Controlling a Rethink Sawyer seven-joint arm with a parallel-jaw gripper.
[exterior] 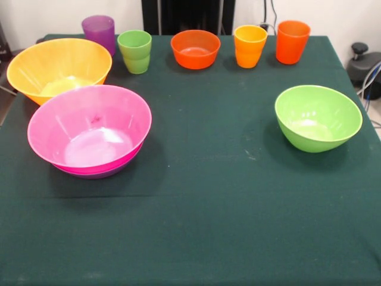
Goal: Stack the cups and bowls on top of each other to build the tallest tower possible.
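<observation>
So far the gripper is not in view, so whether it is open or closed cannot be told, and nothing can be placed against it. Left to right: yellow bowl [59, 67], pink bowl [89, 128] nested in a purple one, four cups [134, 51] far back, green bowl [318, 117]. Nested bowls add little height; narrow cups could topple.

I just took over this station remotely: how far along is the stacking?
Barely begun. Done: the pink bowl sits nested in another bowl, whose purple rim shows beneath. In hand: cannot be told, as no gripper is in view. Left: yellow bowl, green bowl, orange bowl, and the purple, green, yellow-orange and orange cups stand apart.
</observation>
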